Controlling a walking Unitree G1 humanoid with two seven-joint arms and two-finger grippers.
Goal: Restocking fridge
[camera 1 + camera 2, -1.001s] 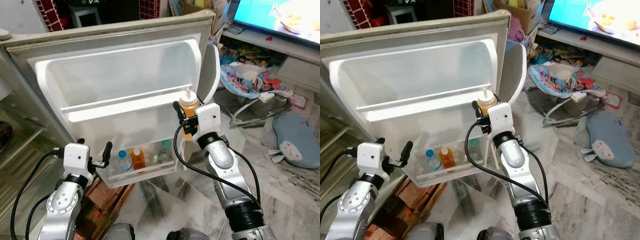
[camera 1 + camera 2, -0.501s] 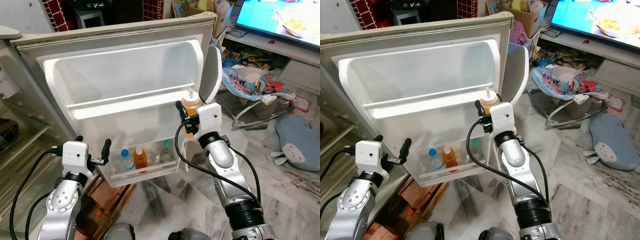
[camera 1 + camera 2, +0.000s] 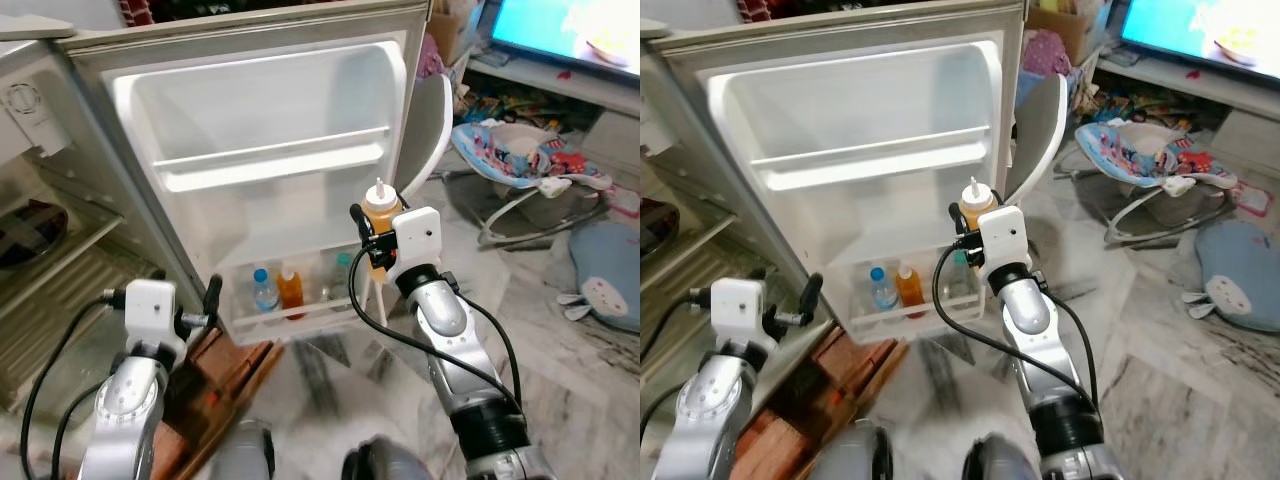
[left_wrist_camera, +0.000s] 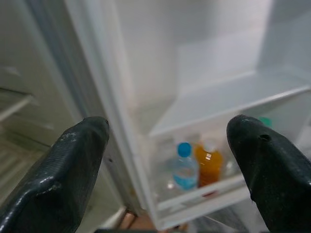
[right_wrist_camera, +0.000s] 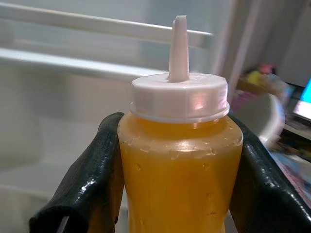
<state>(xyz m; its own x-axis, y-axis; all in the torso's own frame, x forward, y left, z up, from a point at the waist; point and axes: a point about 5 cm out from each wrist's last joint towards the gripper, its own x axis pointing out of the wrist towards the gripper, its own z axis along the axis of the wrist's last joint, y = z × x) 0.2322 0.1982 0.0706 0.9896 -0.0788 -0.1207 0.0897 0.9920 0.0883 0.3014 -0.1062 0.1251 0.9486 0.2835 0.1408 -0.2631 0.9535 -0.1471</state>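
At lower left the left gripper point(image 3: 196, 318) hangs spread and empty, while at frame centre the right gripper point(image 5: 177, 182) clamps the orange squeeze bottle point(image 3: 380, 228) by its soft, probably slippery belly before the fridge door point(image 3: 250, 120).

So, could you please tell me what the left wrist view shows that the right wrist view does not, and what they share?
Left wrist view: the open left claw facing the white fridge door's bottom bin, with a blue-capped clear water bottle and a small orange drink bottle standing inside.

Right wrist view: the right claw shut on the orange squeeze bottle with the white nozzle cap.

Both: the white door shelf rail.
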